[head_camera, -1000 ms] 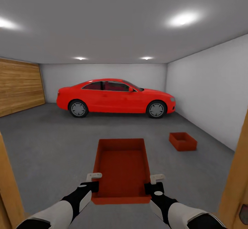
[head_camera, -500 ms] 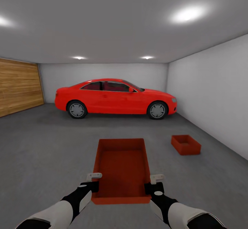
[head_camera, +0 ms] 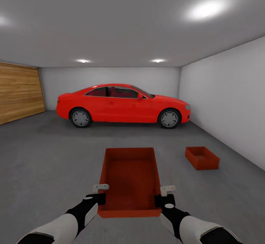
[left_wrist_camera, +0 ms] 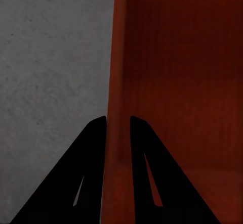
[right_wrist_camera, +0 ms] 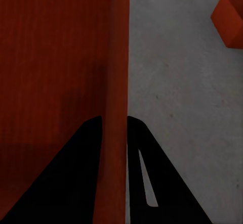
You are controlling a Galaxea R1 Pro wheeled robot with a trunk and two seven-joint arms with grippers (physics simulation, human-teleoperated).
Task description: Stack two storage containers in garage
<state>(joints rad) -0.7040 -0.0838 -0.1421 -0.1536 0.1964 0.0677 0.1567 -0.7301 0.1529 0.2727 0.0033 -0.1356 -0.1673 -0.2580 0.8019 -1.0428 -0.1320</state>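
I carry one red-orange storage container (head_camera: 130,179) level in front of me, above the dark grey garage floor (head_camera: 48,155). My left gripper (head_camera: 100,193) is shut on its left wall (left_wrist_camera: 117,97), and my right gripper (head_camera: 162,195) is shut on its right wall (right_wrist_camera: 116,82). The black fingers (left_wrist_camera: 91,158) pinch the wall from both sides. The second storage container (head_camera: 202,157) rests on the floor ahead to the right, near the side wall; its corner (right_wrist_camera: 230,19) shows in the right wrist view.
A red car (head_camera: 123,105) is parked across the far end of the garage. A wooden panelled wall (head_camera: 18,95) runs along the left, a pale grey wall (head_camera: 228,100) along the right. Open concrete lies between me and the car.
The whole view has advanced into the garage: the wooden door frame at both edges has dropped out of sight, and the car and floor container appear slightly nearer. The carried container is held as before.
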